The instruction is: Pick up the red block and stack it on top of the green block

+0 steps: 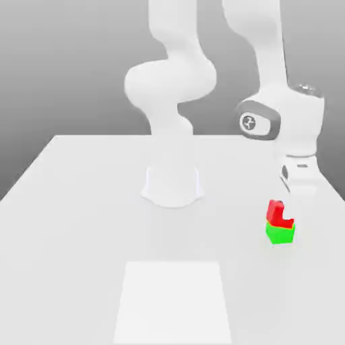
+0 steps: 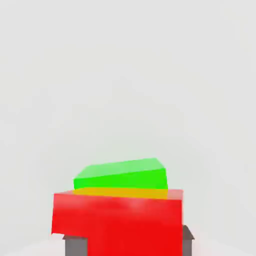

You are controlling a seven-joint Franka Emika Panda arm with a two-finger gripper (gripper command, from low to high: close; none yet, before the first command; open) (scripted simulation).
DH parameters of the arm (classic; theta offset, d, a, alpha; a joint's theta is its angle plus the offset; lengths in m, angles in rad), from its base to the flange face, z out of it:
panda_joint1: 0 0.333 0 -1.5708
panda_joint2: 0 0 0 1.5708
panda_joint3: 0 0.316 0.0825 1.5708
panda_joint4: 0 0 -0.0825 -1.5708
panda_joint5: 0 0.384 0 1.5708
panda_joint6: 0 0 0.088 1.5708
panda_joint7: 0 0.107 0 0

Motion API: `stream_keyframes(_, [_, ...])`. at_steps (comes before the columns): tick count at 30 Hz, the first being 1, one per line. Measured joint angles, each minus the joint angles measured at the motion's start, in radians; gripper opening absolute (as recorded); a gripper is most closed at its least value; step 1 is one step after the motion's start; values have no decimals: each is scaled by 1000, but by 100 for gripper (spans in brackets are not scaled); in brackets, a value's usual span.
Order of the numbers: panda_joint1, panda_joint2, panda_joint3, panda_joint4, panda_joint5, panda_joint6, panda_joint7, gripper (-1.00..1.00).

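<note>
The red block (image 1: 275,214) sits directly over the green block (image 1: 281,234) at the exterior view's right, near the table's edge; whether the two touch I cannot tell. My gripper (image 1: 286,210) reaches down from above, and one white finger covers the red block's upper corner. In the hand view the red block (image 2: 117,220) is large and close between my grey fingertips (image 2: 75,245), with the green block (image 2: 120,174) showing just beyond it, slightly turned. The gripper is shut on the red block.
The white table (image 1: 81,202) carries the arm's round base (image 1: 172,183) at its middle. A paler rectangular patch (image 1: 174,300) lies on the surface towards the front. The table's edge at the exterior view's right runs close to the blocks.
</note>
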Motion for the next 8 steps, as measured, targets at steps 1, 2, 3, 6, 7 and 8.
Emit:
stream_keyframes(1, [-7,0,0,0,0,0,0,100])
stream_keyframes(2, [-14,0,0,0,0,0,0,100])
stream_keyframes(3, [-27,12,9,0,-13,12,9,100])
stream_keyframes(6, [7,-57,29,-2,68,-52,-47,100])
stream_keyframes(7, [25,-91,21,-3,93,-83,-64,100])
stream_keyframes(8, [38,-126,15,-4,117,-117,-80,100])
